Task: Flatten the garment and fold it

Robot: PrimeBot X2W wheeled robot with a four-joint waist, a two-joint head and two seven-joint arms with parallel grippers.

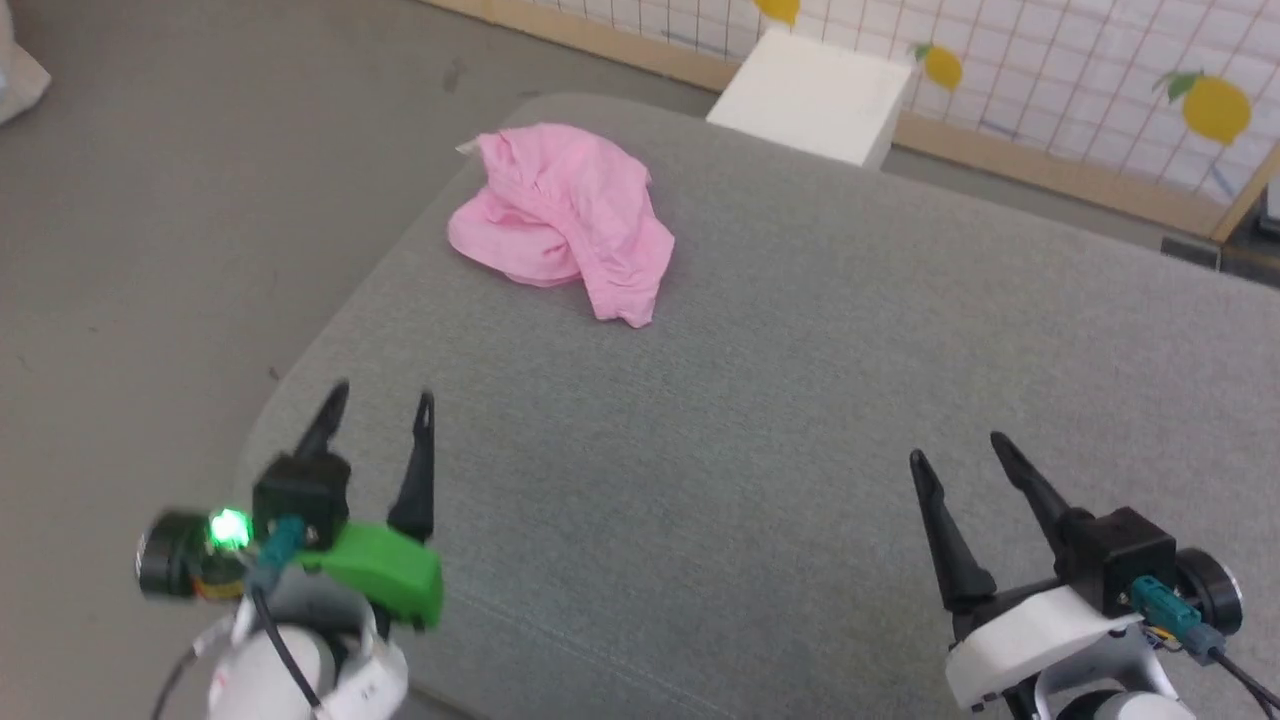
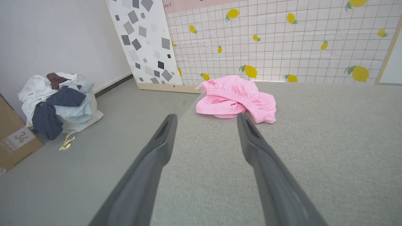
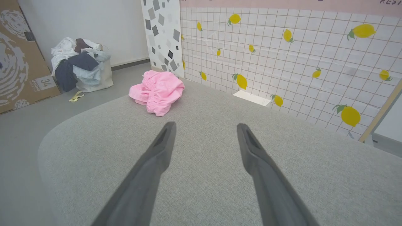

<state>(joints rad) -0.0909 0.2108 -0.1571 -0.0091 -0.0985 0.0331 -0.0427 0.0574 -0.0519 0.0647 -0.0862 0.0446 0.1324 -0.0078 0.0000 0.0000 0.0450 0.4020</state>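
Observation:
The garment (image 1: pixel 565 215) is a crumpled heap of light pink fabric lying near the far left corner of the grey padded surface (image 1: pixel 760 400). Its gathered waistband shows at the heap's near edge in the left wrist view, on the garment (image 2: pixel 235 97). From the right wrist the garment (image 3: pixel 157 91) lies far ahead to the left. My left gripper (image 1: pixel 383 400) hovers open above the surface's left edge, well short of the heap. My right gripper (image 1: pixel 955 448) stands open at the lower right, far from it. Nothing sits between either pair of fingers.
A white box (image 1: pixel 815 95) stands beyond the surface's far edge, against a lemon-print grid wall (image 1: pixel 1100 70). On the floor to the left sits a bag heaped with clothes (image 2: pixel 58 100) beside a cardboard box (image 2: pixel 14 135). The grey floor (image 1: pixel 150 220) drops away left of the surface.

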